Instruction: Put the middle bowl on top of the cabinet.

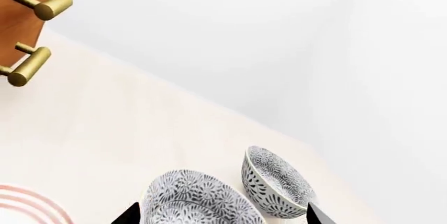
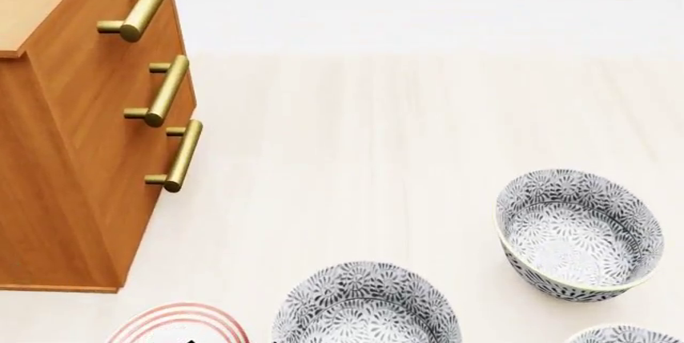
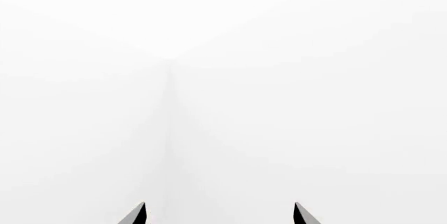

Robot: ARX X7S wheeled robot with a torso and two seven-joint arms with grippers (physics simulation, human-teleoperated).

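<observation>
Three patterned bowls stand on the pale floor. From left to right, the middle bowl (image 2: 578, 235) (image 1: 276, 187) is the farther one. Another bowl (image 2: 364, 304) (image 1: 196, 199) sits near the head view's bottom edge, and a third (image 2: 625, 335) is cut off at the bottom right corner. The orange-brown cabinet (image 2: 75, 159) with brass handles (image 1: 42, 4) stands at the left. My left gripper (image 1: 220, 216) is open, only its dark fingertips (image 1: 129, 214) showing, with the nearer bowl just ahead between them. My right gripper (image 3: 220, 214) is open and faces blank white.
A white plate with pink rings (image 2: 176, 323) (image 1: 31, 203) lies on the floor between the cabinet and the nearest bowl. Pale floor stretches in front of the cabinet's drawers, and a white wall rises behind.
</observation>
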